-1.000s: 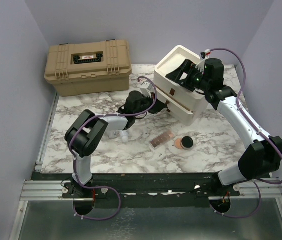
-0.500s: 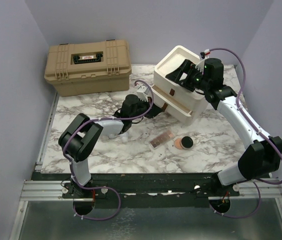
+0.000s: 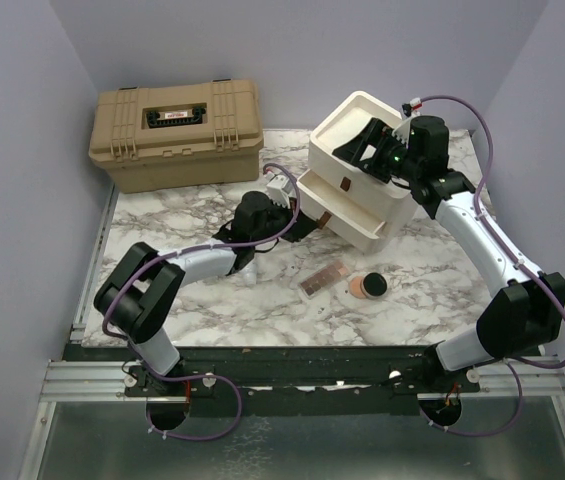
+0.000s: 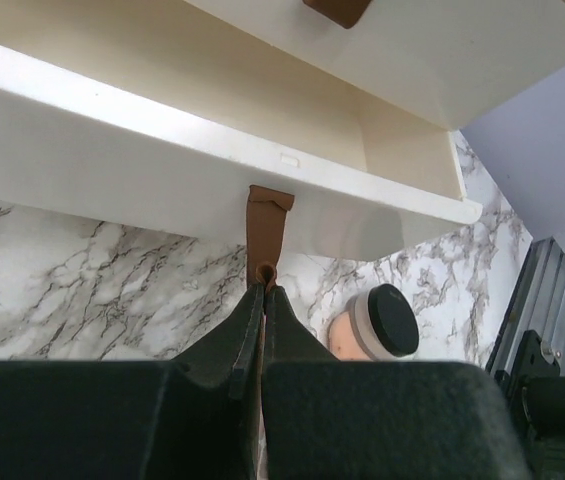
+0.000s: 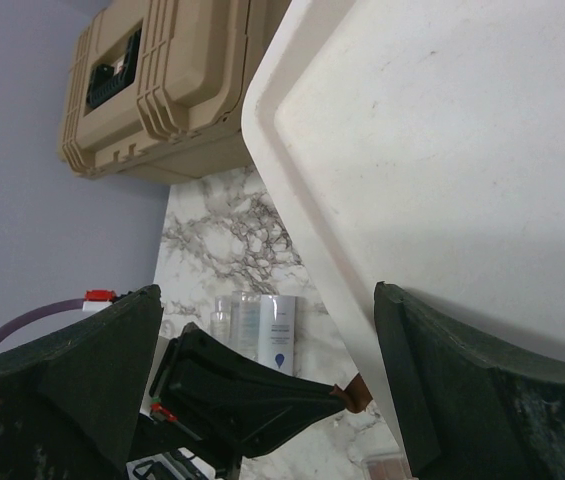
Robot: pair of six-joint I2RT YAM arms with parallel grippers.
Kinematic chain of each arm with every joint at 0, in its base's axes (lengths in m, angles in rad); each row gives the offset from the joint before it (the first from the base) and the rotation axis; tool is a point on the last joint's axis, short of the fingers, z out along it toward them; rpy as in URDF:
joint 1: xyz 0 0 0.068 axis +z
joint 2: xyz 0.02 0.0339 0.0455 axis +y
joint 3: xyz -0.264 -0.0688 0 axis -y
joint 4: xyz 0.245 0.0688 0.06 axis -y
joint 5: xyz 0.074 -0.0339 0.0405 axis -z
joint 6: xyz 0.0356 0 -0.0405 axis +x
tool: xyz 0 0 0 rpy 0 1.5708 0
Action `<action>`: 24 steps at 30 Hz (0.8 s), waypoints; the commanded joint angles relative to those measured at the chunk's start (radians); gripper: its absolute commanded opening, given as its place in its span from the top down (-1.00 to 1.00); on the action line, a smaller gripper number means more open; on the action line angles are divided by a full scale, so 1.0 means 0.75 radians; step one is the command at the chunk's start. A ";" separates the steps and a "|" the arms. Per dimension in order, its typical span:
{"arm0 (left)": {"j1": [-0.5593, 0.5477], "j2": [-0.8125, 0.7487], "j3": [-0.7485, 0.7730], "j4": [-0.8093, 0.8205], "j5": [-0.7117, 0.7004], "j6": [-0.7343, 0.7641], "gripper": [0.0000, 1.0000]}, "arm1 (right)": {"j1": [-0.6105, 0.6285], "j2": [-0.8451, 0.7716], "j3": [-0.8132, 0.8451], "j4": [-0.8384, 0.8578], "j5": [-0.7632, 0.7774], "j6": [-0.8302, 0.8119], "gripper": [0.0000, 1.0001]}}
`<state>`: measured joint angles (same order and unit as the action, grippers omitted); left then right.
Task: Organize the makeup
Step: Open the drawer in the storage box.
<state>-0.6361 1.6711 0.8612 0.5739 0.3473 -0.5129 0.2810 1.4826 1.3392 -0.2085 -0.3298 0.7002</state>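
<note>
My left gripper [image 3: 309,222] is shut on the brown pull tab [image 4: 267,232] of the lower drawer [image 3: 337,205] of the cream drawer unit [image 3: 342,128], and that drawer stands partly pulled out. My right gripper [image 3: 367,150] is open, resting over the unit's top [image 5: 442,150]. A pink palette [image 3: 324,279] and a round black compact with peach powder [image 3: 368,286] lie on the marble in front of the unit. The compact also shows in the left wrist view [image 4: 387,322]. A whitish bottle [image 5: 280,328] and slim clear tubes [image 5: 234,322] lie beside my left arm. No brushes are in view.
A tan toolbox [image 3: 175,135] stands closed at the back left, also in the right wrist view [image 5: 162,90]. Purple walls close in the marble table [image 3: 212,300] on three sides. A black rail [image 3: 292,360] runs along the near edge.
My left gripper has drawn back to the left and nearer with the brown tab in it, and the lower drawer has slid further out. The right arm has not moved.
</note>
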 commanded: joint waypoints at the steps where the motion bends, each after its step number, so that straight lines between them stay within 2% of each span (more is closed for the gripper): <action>1: -0.003 -0.073 -0.057 -0.125 0.004 0.063 1.00 | 0.006 0.044 -0.005 -0.201 -0.023 -0.002 -0.87; 9: -0.008 -0.123 -0.070 -0.247 0.005 0.101 1.00 | 0.002 0.058 0.000 -0.205 -0.053 -0.001 -0.87; 24: -0.012 -0.191 -0.075 -0.306 -0.018 0.120 1.00 | -0.001 0.049 -0.012 -0.200 -0.057 0.007 -0.87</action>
<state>-0.6373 1.5669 0.8230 0.4164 0.3401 -0.4461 0.2790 1.4910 1.3491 -0.2165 -0.3313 0.6994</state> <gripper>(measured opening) 0.006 0.934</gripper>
